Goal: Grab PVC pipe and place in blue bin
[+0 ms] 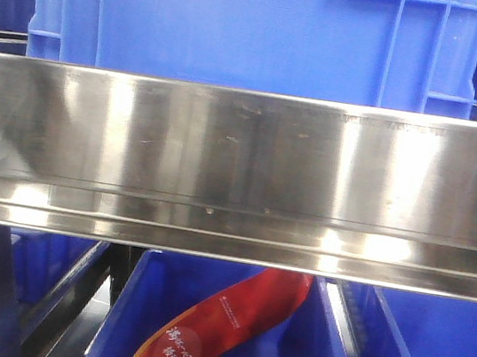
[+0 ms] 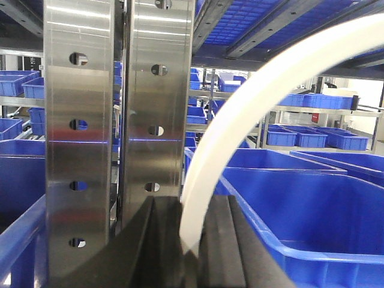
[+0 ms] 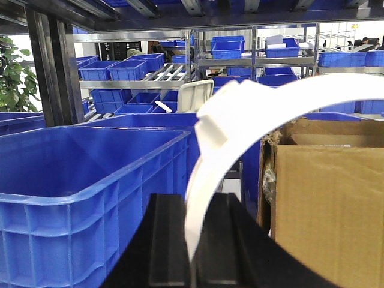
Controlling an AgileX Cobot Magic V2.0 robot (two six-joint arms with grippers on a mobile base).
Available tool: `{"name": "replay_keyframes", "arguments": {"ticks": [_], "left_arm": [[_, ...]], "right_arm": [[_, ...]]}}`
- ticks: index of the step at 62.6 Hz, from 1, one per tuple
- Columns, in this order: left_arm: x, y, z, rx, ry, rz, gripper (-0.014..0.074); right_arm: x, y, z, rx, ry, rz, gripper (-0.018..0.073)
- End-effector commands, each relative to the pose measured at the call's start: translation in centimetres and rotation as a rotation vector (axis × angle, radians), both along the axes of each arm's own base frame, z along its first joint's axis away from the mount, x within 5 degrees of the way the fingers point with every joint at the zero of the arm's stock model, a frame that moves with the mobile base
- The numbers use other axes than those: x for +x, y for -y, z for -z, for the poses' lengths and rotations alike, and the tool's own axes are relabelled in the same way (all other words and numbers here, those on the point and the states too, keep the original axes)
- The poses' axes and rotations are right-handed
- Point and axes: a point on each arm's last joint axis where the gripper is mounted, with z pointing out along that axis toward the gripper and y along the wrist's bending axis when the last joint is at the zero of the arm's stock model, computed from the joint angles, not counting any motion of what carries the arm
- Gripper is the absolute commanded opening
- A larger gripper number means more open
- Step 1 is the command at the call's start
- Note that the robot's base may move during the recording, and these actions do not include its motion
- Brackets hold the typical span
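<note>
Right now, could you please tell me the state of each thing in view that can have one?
left gripper: shut on the large white arc
right gripper: shut on the PVC pipe
PVC pipe: held up, not yet in a bin
blue bin: open-topped, floor hidden
cardboard box: top open
red packet: lying in the lower blue bin

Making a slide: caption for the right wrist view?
Right gripper shut on white PVC pipe; blue bin and cardboard box alongside.
</note>
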Motion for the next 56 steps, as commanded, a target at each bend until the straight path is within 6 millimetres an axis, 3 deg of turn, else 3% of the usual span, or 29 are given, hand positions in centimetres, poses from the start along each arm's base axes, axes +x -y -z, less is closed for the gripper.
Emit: {"name": "replay_keyframes", "arguments": {"ticks": [1, 22, 35, 56], "left_arm": [[-0.2, -0.1, -0.4, -0.004, 0.042, -0.004, -0.0111], [-0.2, -0.1, -0.1, -0.002, 0.011, -0.004, -0.0111], [-0.3, 0.8, -2.6, 0.074, 0.028, 0.063, -0.0111], [4.6, 6.1, -5.0, 0.159, -0.035, 0.304, -0.0111]], "right_arm": [[-0.1, 0.1, -0.3, -0.004, 0.038, 0.012, -0.0163], [-0.2, 0.1, -0.5, 0.031, 0.050, 0.006, -0.0163], [0.3, -0.4, -1.3, -0.029, -0.012, -0.044, -0.0163], [4.8, -3.1, -4.2, -0.058, -0.112, -0.209, -0.0163]]}}
